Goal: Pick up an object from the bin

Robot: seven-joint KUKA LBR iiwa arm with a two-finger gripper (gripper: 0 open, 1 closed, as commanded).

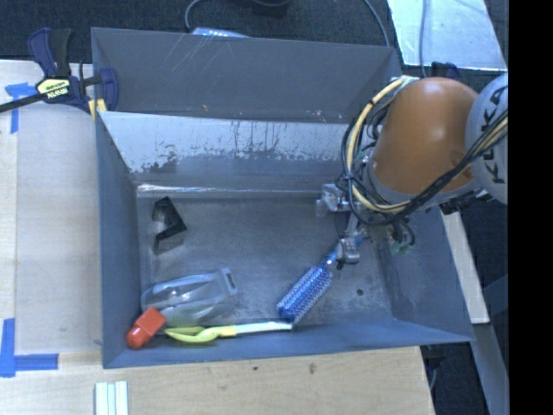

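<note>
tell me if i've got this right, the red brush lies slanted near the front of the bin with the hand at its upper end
Not quite: the brush is blue, not red. The camera view shows it slanted near the front of the bin, with the hand at its upper end.

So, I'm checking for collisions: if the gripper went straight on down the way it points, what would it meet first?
Probably the upper end of the blue brush, lying slanted on the bin floor just below the gripper. Depth is unclear, so it may be touching it.
</note>
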